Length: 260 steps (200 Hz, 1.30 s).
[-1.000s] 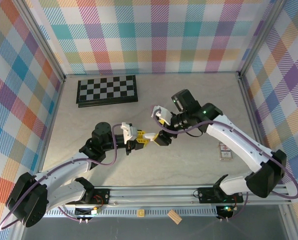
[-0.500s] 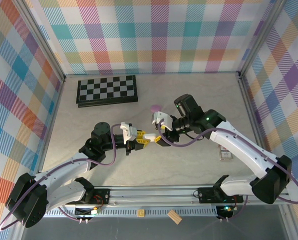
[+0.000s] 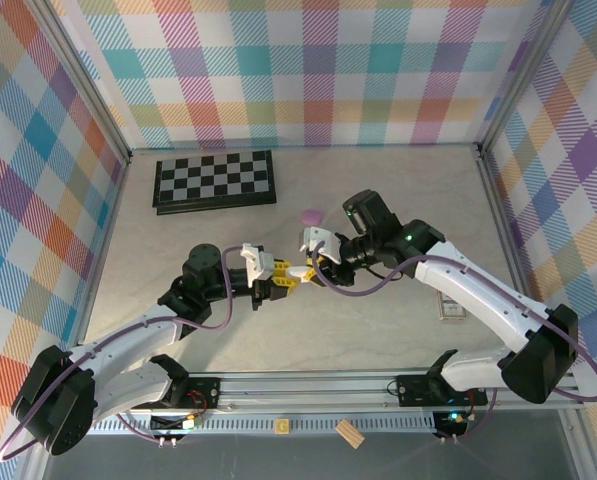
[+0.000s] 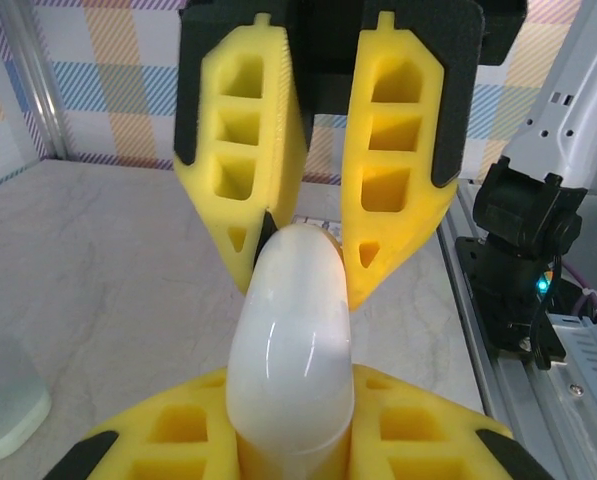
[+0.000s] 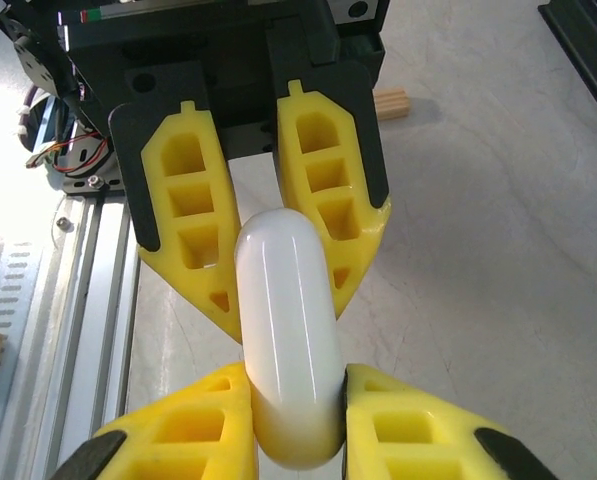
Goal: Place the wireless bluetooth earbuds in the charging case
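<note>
Plaid walls (image 3: pixel 308 70) in many colours enclose a pale stone-patterned table (image 3: pixel 408 180), seen from above. A folded chessboard (image 3: pixel 215 180) lies flat at the back left of the table.

Two white robot arms reach in from the near edge. The left arm (image 3: pixel 128 345) and the right arm (image 3: pixel 478 290) meet nose to nose over the middle of the table.

Between them they hold a white charging case (image 3: pixel 298 270), a smooth, closed pebble shape raised above the table. In the left wrist view, the left fingers (image 4: pixel 168 450), made of yellow honeycomb, are clamped tight on the near end of the case. The right fingers (image 4: pixel 398 170) pinch its far tip from opposite. In the right wrist view, the right fingers are likewise closed snugly around their end.

A small purple object (image 3: pixel 311 215) sits on the table just behind the meeting point. A pale green rounded object (image 4: pixel 3 405) rests on the table beside the left fingers. A small wooden block (image 3: pixel 349 432) lies in front of the arms' base rail.
</note>
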Available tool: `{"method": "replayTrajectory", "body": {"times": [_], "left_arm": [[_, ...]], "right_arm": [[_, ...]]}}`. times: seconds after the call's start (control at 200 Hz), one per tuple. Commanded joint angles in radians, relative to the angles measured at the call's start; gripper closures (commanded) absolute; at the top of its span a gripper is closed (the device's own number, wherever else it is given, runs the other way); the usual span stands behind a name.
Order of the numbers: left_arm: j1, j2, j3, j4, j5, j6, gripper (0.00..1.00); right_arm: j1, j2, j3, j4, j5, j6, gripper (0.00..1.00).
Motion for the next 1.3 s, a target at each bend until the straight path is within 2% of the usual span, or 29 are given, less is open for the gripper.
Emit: {"method": "replayTrajectory", "body": {"times": [0.0, 0.06, 0.115, 0.255, 0.33, 0.445, 0.525, 0.725, 0.865, 1.055, 1.185, 1.295], "left_arm": [[0.005, 0.001, 0.036, 0.068, -0.012, -0.016, 0.7], [0.005, 0.003, 0.03, 0.072, -0.023, -0.03, 0.5], [0.005, 0.0, 0.022, 0.077, -0.036, -0.033, 0.39], [0.005, -0.016, -0.017, 0.087, -0.129, -0.025, 0.26], [0.005, -0.021, -0.042, 0.085, -0.176, -0.006, 0.13], [0.005, -0.005, -0.053, 0.044, -0.21, 0.024, 0.04], [0.005, 0.0, -0.05, -0.004, -0.233, 0.048, 0.02], [0.005, 0.005, -0.011, -0.181, -0.311, 0.152, 0.0], [0.005, 0.025, -0.004, -0.2, -0.314, 0.17, 0.0], [0.005, 0.039, 0.0, -0.198, -0.308, 0.172, 0.0], [0.005, 0.037, -0.001, -0.199, -0.323, 0.164, 0.0], [0.011, 0.035, -0.004, -0.194, -0.371, 0.133, 0.0]], "right_arm": [[0.0, -0.032, -0.041, 0.057, 0.011, 0.037, 0.8], [-0.008, -0.042, -0.065, 0.091, 0.021, 0.066, 0.8], [-0.022, -0.047, -0.09, 0.128, 0.03, 0.11, 0.8], [-0.098, -0.042, -0.164, 0.26, 0.031, 0.296, 0.81], [-0.15, -0.034, -0.229, 0.383, 0.042, 0.439, 0.82], [-0.224, 0.014, -0.312, 0.515, 0.023, 0.655, 0.83], [-0.235, 0.059, -0.343, 0.566, 0.022, 0.726, 0.83], [-0.238, 0.215, -0.327, 0.511, 0.089, 0.834, 0.83], [-0.237, 0.294, -0.328, 0.54, 0.053, 0.888, 0.82], [-0.237, 0.391, -0.308, 0.542, 0.068, 0.899, 0.81], [-0.239, 0.425, -0.289, 0.531, 0.091, 0.898, 0.73], [-0.243, 0.393, -0.284, 0.52, 0.146, 0.89, 0.58]]}}
